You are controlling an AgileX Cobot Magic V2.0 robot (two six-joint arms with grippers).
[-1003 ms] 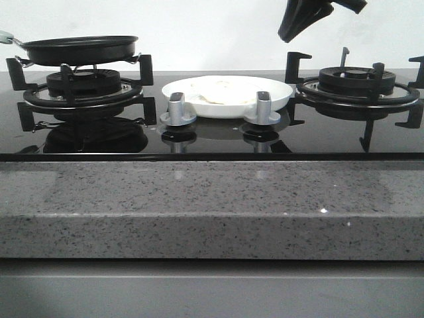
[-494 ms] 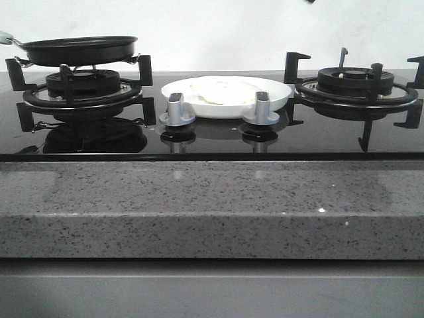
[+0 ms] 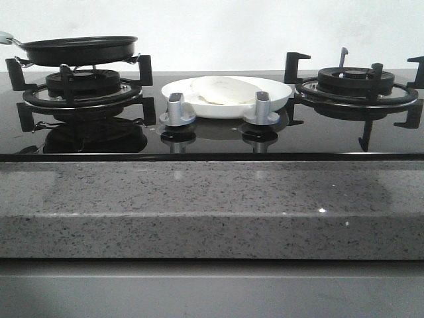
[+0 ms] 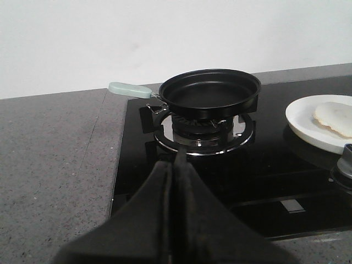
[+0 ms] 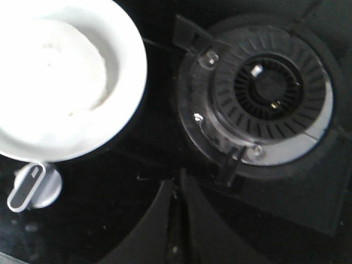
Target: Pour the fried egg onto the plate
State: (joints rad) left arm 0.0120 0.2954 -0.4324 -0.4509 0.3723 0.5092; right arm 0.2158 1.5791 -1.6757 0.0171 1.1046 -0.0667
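Note:
The fried egg lies pale side up on the white plate at the middle of the black hob. The egg and the plate also show in the left wrist view, and the egg and plate in the right wrist view. The black frying pan sits empty on the left burner; it also shows in the left wrist view. My left gripper is shut and empty, held back from the pan. My right gripper is shut and empty, high above the hob beside the plate.
The right burner with its black pan supports stands bare; it also shows in the right wrist view. Two grey knobs stand in front of the plate. A speckled grey counter runs along the front edge. The pan's pale green handle points outward.
My right gripper, seen at the top right one second ago, has risen out of the front view. The egg, the plate and the pan have not moved.

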